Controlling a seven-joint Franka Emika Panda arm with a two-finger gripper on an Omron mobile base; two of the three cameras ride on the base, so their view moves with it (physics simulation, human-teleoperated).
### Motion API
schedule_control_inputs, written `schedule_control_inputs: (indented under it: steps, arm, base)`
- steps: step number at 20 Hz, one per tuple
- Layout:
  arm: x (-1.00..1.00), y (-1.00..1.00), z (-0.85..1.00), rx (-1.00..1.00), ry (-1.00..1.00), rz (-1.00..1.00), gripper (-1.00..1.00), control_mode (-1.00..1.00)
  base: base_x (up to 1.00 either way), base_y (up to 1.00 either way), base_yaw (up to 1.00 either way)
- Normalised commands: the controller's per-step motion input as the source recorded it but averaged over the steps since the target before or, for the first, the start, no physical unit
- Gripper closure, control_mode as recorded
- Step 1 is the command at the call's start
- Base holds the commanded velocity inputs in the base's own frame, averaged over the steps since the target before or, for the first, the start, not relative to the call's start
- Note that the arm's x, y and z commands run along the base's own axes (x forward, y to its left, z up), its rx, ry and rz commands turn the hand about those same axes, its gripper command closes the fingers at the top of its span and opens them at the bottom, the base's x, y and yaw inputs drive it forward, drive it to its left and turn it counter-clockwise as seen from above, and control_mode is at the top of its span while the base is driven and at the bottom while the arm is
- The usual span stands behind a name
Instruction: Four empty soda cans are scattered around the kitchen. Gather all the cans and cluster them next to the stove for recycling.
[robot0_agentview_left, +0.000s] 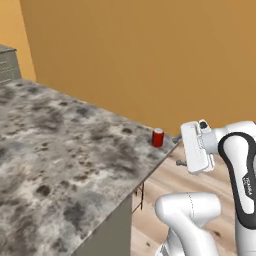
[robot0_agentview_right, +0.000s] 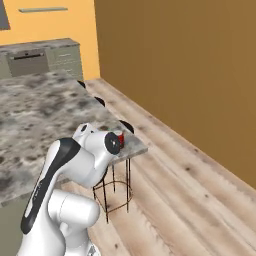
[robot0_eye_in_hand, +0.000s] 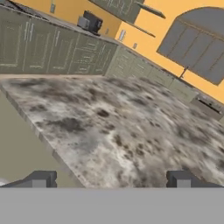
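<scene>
Can: the red soda can (robot0_agentview_left: 158, 137) stands upright at the counter's (robot0_agentview_left: 60, 150) far corner — just beside your gripper (robot0_agentview_left: 180, 151).
Gripper: wide open (nothing held).

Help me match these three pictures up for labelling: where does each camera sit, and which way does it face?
Left base view: behind the arm's left, facing forward over the granite counter at a red can near its corner; white arm at lower right.
Right base view: behind the arm's right, facing the same counter corner, a wire stool under it; arm at lower left.
Hand view: on the hand, looking along the open jaws across the countertop towards grey cabinets.
Both base views share the can, counter and orange wall.
</scene>
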Motion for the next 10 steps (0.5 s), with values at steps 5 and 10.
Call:
schedule_control_inputs:
  steps: [5,10]
  arm:
    - [0.0,0.0,0.0,0.0,0.0,0.0,-1.0,1.0]
    - [0.0,0.0,0.0,0.0,0.0,0.0,-1.0,1.0]
  base:
    - [0.25,-0.05,0.42]
    - [0.23,-0.04,0.41]
